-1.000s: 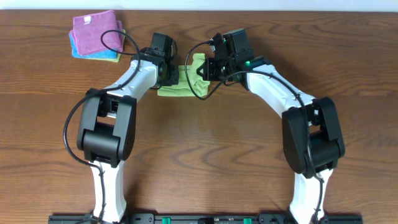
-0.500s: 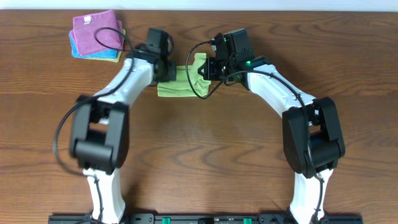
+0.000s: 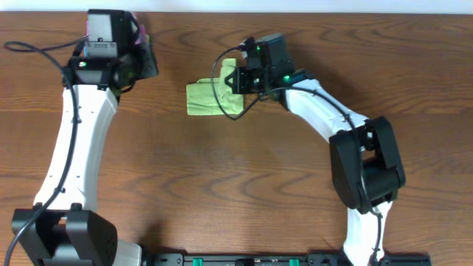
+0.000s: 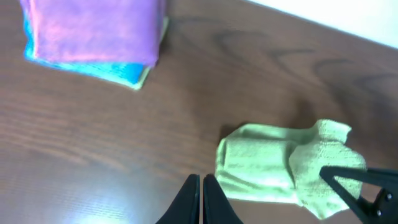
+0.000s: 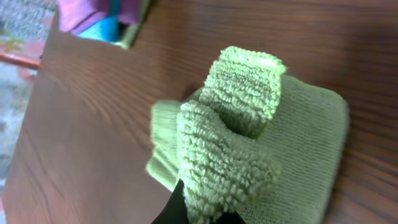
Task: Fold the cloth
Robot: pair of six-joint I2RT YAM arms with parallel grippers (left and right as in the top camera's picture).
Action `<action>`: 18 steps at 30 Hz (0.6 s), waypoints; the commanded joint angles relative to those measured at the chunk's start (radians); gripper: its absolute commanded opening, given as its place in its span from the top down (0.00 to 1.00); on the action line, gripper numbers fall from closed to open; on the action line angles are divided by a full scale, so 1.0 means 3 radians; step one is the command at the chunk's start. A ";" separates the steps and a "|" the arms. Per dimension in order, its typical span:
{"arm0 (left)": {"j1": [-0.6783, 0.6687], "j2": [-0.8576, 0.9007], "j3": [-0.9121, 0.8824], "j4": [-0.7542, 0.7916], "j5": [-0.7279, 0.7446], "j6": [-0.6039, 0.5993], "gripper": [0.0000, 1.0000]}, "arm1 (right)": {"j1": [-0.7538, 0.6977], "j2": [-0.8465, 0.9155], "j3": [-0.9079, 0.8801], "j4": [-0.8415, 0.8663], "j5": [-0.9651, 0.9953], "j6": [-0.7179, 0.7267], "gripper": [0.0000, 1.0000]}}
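Holding one green cloth, right side only.
One table (image 3: 244, 170). Two arms: left arm (image 3: 74, 148) reaches to the far-left corner, right arm (image 3: 325, 118) to top centre. One stack (image 4: 93, 37) of folded cloths with three colours showing: purple on top, blue under it, a yellowish edge at the bottom. One cloth (image 3: 203, 98), lime green, lies part-folded on the wood at top centre, well apart from the stack, its right end bunched up. Right gripper (image 3: 238, 81) is clamped on that bunched end. Left gripper (image 4: 201, 199): fingers together, nothing in them, above bare wood.
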 commanded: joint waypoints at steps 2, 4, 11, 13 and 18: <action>0.0042 -0.0102 0.0020 -0.0113 -0.0005 -0.0017 0.94 | 0.0195 0.0108 0.0046 0.0137 0.0039 0.0037 0.98; 0.0041 -0.0106 0.0020 -0.0156 0.0001 -0.0017 0.94 | 0.0257 0.0130 0.0046 0.0173 0.0148 0.0037 0.98; 0.0039 -0.0106 0.0020 -0.0256 0.0004 -0.0017 0.94 | 0.0346 0.0201 0.0045 0.0170 0.0273 0.0037 0.98; 0.0039 -0.0106 0.0020 -0.0259 0.0029 -0.0017 0.94 | 0.0346 0.0230 0.0045 0.0177 0.0277 0.0037 0.98; 0.0039 -0.0106 0.0020 -0.0258 0.0127 -0.0017 0.94 | 0.0355 0.0315 0.0045 0.0219 0.0346 0.0146 0.98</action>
